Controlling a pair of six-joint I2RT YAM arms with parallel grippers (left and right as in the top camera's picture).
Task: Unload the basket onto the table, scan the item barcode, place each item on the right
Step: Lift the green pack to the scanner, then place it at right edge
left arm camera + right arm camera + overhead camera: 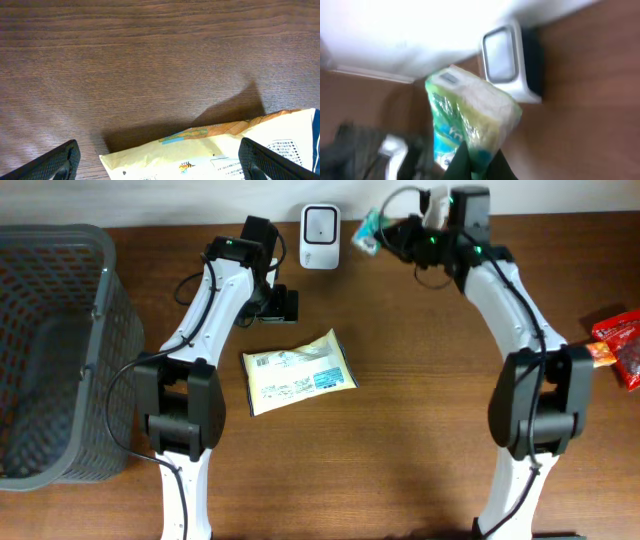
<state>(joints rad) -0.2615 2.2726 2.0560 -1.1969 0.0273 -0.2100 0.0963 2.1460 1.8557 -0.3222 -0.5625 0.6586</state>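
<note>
Left tool point(282, 305) wide open, right tool point(386, 232) clamped shut, both arms reaching forward

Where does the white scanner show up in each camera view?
Overhead: scanner at top centre.
Left wrist: not in it.
Right wrist: scanner in the upper middle.
Shared landmark: the green packet, right of the scanner overhead, lower left of it in the right wrist view.

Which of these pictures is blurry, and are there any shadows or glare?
Right wrist view: blurred throughout, green packet and white scanner soft-edged, the background above washed out to white. Left wrist view: sharp wood grain; the yellow packet throws a dark shadow onto the table. Overhead view: crisp and evenly lit.
</note>
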